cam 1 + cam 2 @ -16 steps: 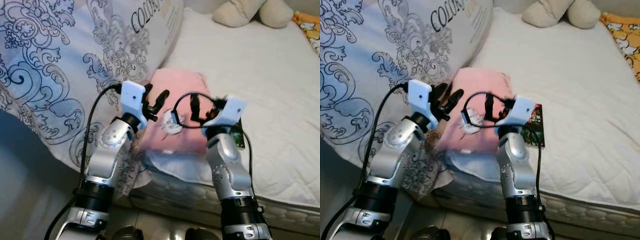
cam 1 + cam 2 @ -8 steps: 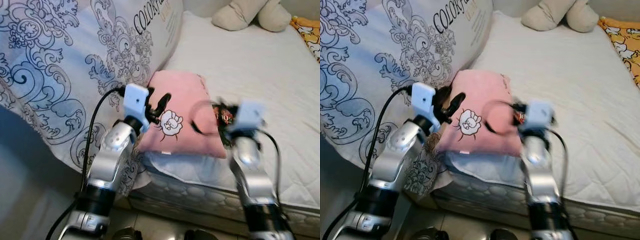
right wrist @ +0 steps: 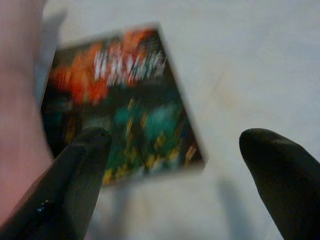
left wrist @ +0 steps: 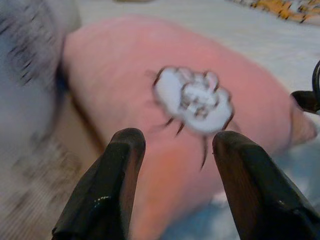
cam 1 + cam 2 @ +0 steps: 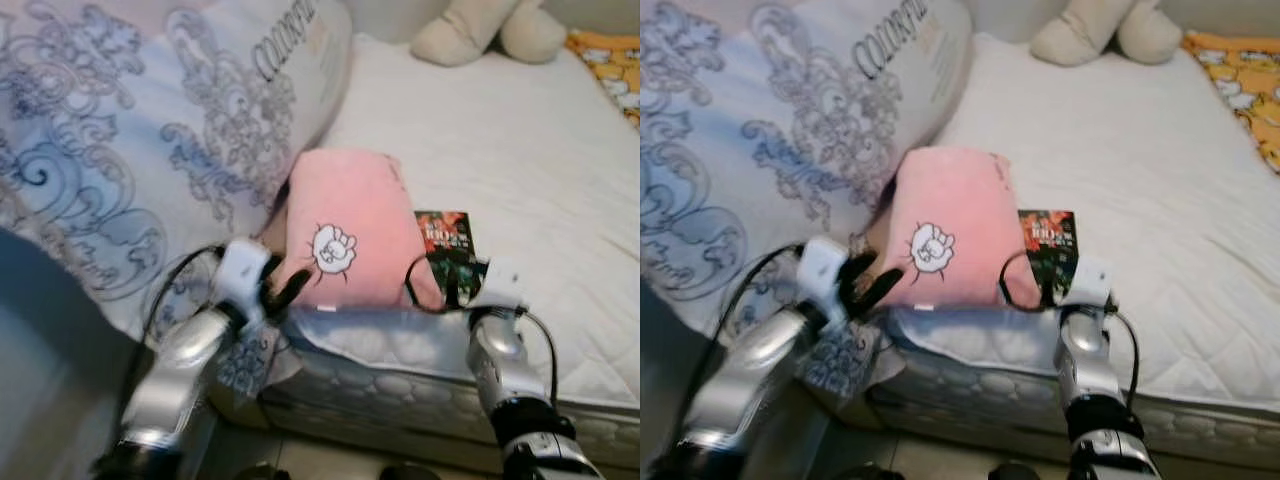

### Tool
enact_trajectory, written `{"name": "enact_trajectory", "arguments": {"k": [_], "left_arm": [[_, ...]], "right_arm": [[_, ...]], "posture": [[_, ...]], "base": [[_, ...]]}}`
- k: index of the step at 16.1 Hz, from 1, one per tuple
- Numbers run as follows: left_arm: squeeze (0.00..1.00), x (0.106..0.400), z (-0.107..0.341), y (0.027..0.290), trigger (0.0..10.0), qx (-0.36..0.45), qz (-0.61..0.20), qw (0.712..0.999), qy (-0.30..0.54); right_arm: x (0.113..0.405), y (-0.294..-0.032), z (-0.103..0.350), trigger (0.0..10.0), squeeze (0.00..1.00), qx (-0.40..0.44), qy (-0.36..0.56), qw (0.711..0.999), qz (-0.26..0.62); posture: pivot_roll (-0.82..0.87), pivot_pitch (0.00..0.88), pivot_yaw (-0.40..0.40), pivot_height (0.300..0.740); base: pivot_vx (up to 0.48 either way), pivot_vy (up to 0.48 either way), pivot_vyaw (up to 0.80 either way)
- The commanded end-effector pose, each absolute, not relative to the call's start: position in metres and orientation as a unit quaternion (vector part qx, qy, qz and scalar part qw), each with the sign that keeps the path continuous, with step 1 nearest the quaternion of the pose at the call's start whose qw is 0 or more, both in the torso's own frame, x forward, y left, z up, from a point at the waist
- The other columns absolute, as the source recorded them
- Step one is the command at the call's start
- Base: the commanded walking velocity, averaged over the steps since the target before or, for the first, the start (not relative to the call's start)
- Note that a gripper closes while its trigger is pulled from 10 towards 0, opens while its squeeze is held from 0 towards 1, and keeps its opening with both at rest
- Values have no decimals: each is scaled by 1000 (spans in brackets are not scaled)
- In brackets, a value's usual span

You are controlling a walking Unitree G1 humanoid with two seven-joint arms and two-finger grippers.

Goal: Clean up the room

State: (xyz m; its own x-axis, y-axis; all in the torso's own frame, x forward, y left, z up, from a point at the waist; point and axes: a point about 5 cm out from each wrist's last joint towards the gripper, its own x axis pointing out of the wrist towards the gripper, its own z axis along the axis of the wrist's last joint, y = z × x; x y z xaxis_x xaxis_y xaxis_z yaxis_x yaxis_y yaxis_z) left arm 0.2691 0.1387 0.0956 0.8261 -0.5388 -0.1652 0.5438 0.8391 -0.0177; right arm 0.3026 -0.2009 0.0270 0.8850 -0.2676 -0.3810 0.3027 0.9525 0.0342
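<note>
A pink cushion (image 5: pixel 350 225) with a white sheep patch lies on the white mattress (image 5: pixel 530 150) near the bed's front edge. A dark book (image 5: pixel 447 243) with a red and green cover lies flat right beside the cushion, on its right. My left gripper (image 5: pixel 287 290) is low at the cushion's front left corner, open, with the sheep patch (image 4: pixel 192 100) seen past its fingers. My right gripper (image 3: pixel 175 137) is open just in front of the book (image 3: pixel 125 100), with nothing between its fingers.
A big bundle of bedding (image 5: pixel 140 150) with a blue-grey scroll pattern fills the left side against the cushion. A beige plush toy (image 5: pixel 485 28) sits at the head of the bed. An orange printed cloth (image 5: pixel 612 58) lies at the far right.
Both arms have dropped from above the cushion to the bed's front edge. The right gripper has swung right, off the cushion to the book. The head camera has shifted too.
</note>
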Motion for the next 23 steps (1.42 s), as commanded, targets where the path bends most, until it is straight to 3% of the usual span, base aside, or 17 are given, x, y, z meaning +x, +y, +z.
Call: {"name": "enact_trajectory", "arguments": {"k": [1,3,7,14,15,17,19,21,23], "left_arm": [[0,269,108,142,10000,11,-289,955,67],[0,268,113,145,10000,-3,-289,955,67],[0,264,121,141,10000,-4,-307,949,63],[0,267,127,138,10000,-10,-310,949,64],[0,268,128,138,10000,-11,-310,949,63],[0,271,130,137,10000,-3,-298,953,55],[0,274,132,138,10000,1,-274,961,43],[0,279,134,140,10000,-36,-208,977,27],[0,273,128,137,10000,-51,-185,981,39]], "right_arm": [[306,-194,25,10000,0,73,193,969,-138],[307,-184,22,10000,0,96,204,966,-129],[322,-130,32,10000,0,160,187,968,-37],[316,-97,24,10000,0,227,224,948,-2],[315,-96,24,10000,0,218,224,950,1],[325,-114,42,10000,0,55,144,988,1],[331,-129,65,10000,0,-55,53,997,-13],[331,-141,85,10000,0,-102,-18,994,-24],[313,-135,89,10000,0,-101,-51,994,5]], "posture": [[-2,0,83,736],[9,0,80,736],[13,0,73,736],[8,0,68,736],[8,0,68,736],[7,0,65,736],[4,0,62,736],[-6,0,54,736],[-6,0,40,736]], "base": [[0,0,0],[0,0,0],[0,0,0],[0,0,0],[0,0,0],[0,0,0],[0,0,0],[0,0,0],[0,0,0]]}}
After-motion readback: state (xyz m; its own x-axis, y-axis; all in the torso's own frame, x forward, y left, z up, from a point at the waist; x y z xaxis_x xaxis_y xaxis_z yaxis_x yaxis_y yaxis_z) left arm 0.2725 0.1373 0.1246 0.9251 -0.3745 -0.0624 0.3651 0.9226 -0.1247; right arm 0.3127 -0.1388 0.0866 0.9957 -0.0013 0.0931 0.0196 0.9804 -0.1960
